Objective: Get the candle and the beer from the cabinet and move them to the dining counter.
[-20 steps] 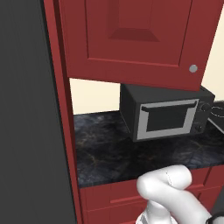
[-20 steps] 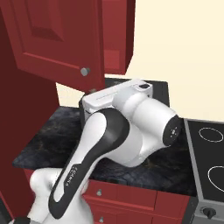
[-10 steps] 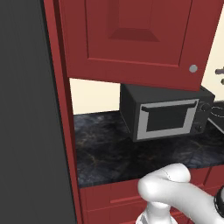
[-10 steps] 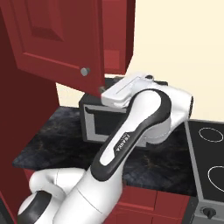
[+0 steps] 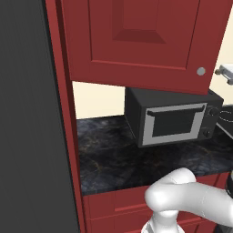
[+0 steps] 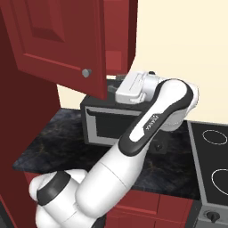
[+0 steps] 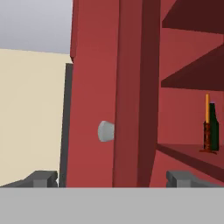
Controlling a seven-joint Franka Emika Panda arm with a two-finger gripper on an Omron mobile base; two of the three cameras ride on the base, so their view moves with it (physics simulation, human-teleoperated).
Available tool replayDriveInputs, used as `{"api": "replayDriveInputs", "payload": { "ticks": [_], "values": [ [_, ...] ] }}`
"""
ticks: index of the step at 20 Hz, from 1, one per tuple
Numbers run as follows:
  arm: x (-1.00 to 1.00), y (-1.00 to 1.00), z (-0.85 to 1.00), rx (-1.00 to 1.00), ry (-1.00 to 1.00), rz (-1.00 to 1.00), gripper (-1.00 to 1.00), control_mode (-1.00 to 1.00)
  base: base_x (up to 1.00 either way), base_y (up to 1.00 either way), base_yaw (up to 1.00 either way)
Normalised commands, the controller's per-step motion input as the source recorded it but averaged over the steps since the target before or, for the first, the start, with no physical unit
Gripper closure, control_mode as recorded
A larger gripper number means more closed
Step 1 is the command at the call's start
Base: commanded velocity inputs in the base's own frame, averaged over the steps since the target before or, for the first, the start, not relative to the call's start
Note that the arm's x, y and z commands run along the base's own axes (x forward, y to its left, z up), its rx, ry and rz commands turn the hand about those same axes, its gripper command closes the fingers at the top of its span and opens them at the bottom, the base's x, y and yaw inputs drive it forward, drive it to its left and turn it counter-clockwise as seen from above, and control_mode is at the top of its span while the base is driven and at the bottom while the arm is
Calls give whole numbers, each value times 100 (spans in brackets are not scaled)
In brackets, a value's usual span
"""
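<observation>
Cabinet: pincer wider, farther right.

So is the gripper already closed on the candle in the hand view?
No: the candle stands on the cabinet shelf beside the beer, away from the open gripper.

Inside the cabinet, the candle and the beer stand together on a shelf, candle in front of the beer. Below, a toaster oven sits on the counter, with a stove at its right.
</observation>
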Motion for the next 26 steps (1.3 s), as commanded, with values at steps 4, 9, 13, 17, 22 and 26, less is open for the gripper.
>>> {"api": "replayDriveInputs", "payload": {
  "ticks": [4,9,13,17,22,26],
  "values": [
    [18,0,0,5,0,5,-100,-100,0,0,0],
    [29,0,0,0,0,0,-100,-100,0,0,0],
    [25,2,0,0,0,-4,-100,-100,0,0,0],
    [22,5,-3,0,1,-3,-100,-100,0,0,0],
    [2,29,-8,0,2,-2,-100,-100,0,0,0],
    [0,50,-14,0,1,-1,-100,-100,0,0,0]
  ]
}}
